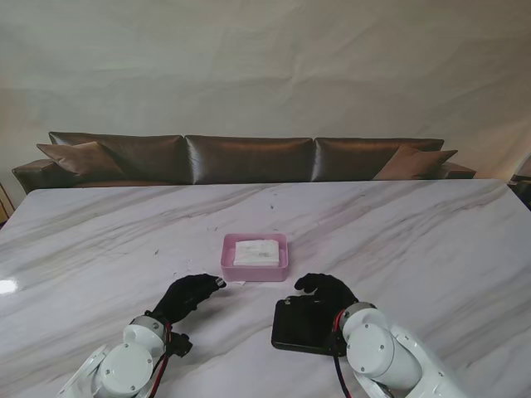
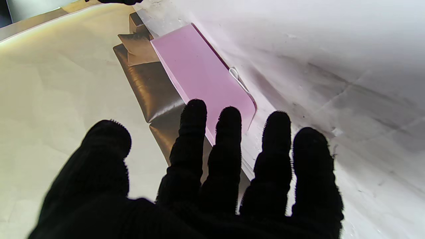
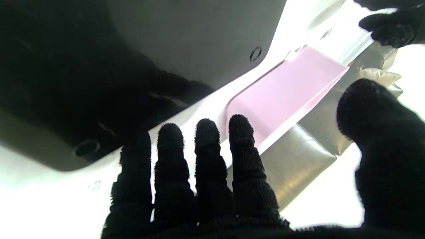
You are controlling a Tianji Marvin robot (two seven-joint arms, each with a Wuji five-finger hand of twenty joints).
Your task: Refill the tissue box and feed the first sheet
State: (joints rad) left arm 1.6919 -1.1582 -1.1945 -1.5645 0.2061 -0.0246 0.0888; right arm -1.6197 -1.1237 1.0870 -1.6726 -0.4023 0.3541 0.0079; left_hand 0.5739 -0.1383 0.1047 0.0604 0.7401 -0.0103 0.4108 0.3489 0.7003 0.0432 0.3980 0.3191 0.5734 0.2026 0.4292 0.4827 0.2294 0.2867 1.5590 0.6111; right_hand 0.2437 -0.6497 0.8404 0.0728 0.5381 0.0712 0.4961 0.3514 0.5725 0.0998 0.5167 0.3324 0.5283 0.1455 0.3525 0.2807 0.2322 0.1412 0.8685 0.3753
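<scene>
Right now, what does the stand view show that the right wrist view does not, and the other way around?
Only the stand view shows inside the pink box: a white tissue pack lies in it. It also shows the whole table and most of the black lid under the right hand.

Only the right wrist view shows the lid's underside with its round holes, and the right hand's spread fingers holding nothing.

Both show the pink box, the brown sofa and the left hand.
</scene>
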